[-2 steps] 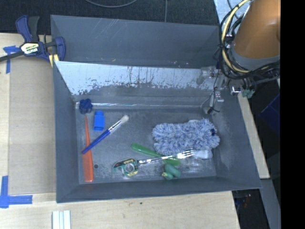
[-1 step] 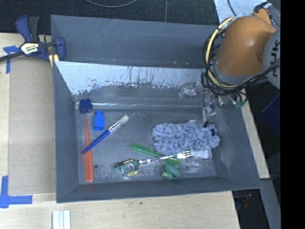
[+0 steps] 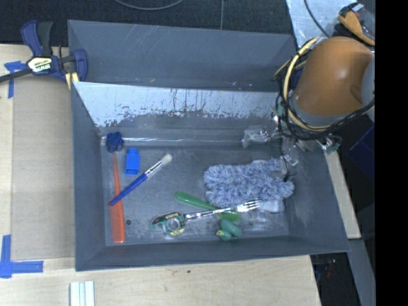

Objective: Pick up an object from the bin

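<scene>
Blue-grey and shaggy, a chenille cloth (image 3: 245, 182) lies bunched at the lower right of the bin (image 3: 191, 110) floor. The gripper (image 3: 288, 166) hangs at the cloth's upper right end, beneath the arm's orange cover (image 3: 331, 75). How wide the claw stands, and whether it has hold of anything, cannot be told from this angle. Being nearest, the cloth is the sensible thing to take. A silver fork (image 3: 220, 211) lies with its tines at the cloth's lower edge, and a green-handled tool (image 3: 194, 201) is just beside it. To do the step well, the robot should come down on the thick upper right part of the cloth, well apart from the fork. It should close on a full fold of pile rather than loose strands. Lifting straight up should peel the cloth away without dragging the fork or brushing the bin's right wall.
</scene>
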{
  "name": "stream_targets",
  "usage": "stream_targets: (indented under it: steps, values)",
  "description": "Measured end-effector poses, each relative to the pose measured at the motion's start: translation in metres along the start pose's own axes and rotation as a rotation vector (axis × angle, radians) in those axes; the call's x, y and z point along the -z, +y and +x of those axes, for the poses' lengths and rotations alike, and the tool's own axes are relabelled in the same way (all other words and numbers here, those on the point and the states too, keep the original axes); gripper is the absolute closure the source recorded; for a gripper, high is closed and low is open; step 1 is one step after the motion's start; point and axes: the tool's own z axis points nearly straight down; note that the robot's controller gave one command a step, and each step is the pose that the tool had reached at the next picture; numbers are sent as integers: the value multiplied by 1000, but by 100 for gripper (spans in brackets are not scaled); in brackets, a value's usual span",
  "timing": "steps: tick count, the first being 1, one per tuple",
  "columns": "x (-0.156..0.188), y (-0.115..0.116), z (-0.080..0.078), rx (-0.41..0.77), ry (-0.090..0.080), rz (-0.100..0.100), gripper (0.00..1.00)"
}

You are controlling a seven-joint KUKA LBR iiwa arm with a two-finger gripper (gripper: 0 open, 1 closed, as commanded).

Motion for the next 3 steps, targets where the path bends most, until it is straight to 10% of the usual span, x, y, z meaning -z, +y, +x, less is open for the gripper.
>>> stream_targets:
  steps: [1, 3]
  values:
    - [-43, -48, -1, 44, -5, 2, 0]
    - [-76, -26, 29, 355, -21, -4, 0]
